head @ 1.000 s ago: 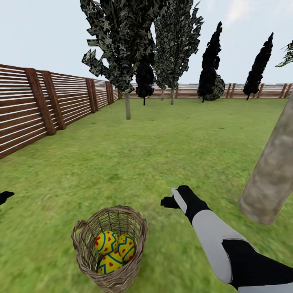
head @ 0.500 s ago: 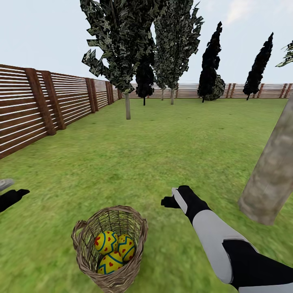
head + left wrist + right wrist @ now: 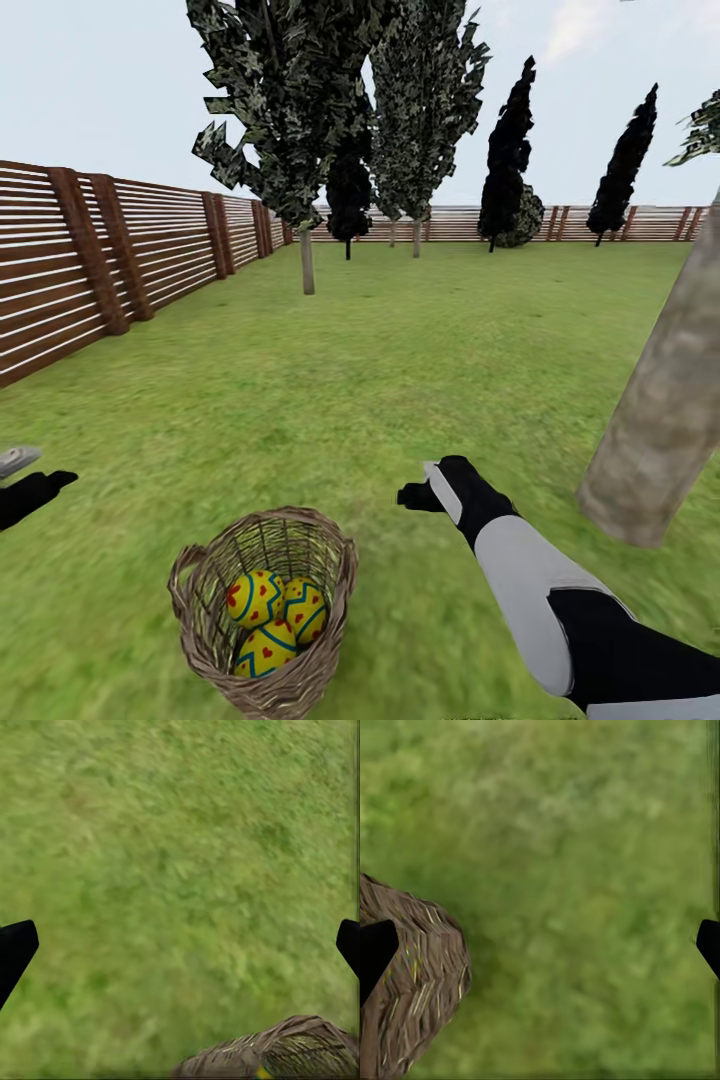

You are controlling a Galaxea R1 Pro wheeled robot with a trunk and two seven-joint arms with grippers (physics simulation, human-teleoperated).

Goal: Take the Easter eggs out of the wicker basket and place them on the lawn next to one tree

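The wicker basket (image 3: 265, 610) stands upright on the lawn (image 3: 400, 380), in the near part of the grass, well apart from the wooden fence (image 3: 90, 270) that runs along the lawn's left edge. All three Easter eggs (image 3: 266, 620) lie inside the basket, pressed together – two side by side and one in front of them, closer to the robot.

The right pincer (image 3: 412, 495) hangs above bare grass beside the basket, on the side of the thick grey-brown tree (image 3: 665, 420), which rises from the lawn near its right edge. In the right wrist view the two black fingertips (image 3: 373, 952) sit far apart, so this pincer is wide open and holds nothing; the woven wall of the basket (image 3: 416, 982) is seen next to one fingertip.

The left pincer (image 3: 55, 482) is on the other side of the basket, above the grass and apart from it. In the left wrist view its fingertips (image 3: 15, 949) are also spread wide with nothing between them – only grass, and the braided rim of the basket (image 3: 285, 1054) at the border.

Dark narrow trees (image 3: 510, 160) stand in the far part of the lawn, before the far fence.
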